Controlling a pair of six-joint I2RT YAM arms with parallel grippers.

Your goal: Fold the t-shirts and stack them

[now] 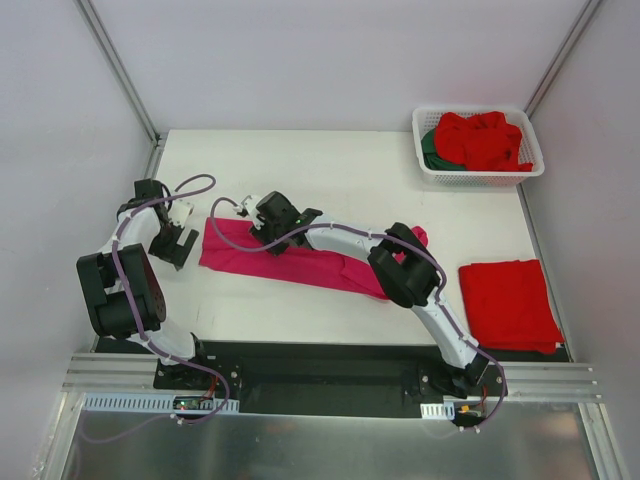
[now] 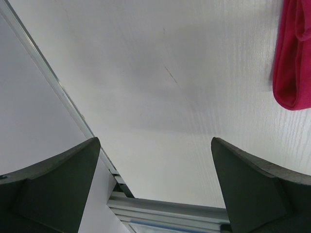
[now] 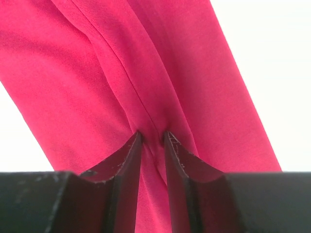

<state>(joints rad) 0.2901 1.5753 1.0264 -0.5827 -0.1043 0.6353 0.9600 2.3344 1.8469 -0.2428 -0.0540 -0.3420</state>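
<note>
A magenta-pink t-shirt [image 1: 335, 268] lies folded into a long strip across the middle of the table. My right gripper [image 1: 252, 230] is down on its left end. In the right wrist view the fingers [image 3: 131, 155] stand close together with a raised ridge of the pink cloth [image 3: 97, 73] pinched between their tips; the right gripper [image 3: 152, 133] is shut on it. My left gripper [image 1: 180, 246] hovers just left of the strip, wide open and holding nothing [image 2: 154, 141]. The strip's end shows at the top right of the left wrist view as pink cloth [image 2: 291, 63].
A folded bright red t-shirt [image 1: 508, 303] lies flat at the right front. The white slotted basket [image 1: 420, 150] at the back right holds a crumpled red shirt [image 1: 482, 140] over a dark green one [image 1: 431, 150]. A metal rail [image 2: 160, 208] runs along the table's edge.
</note>
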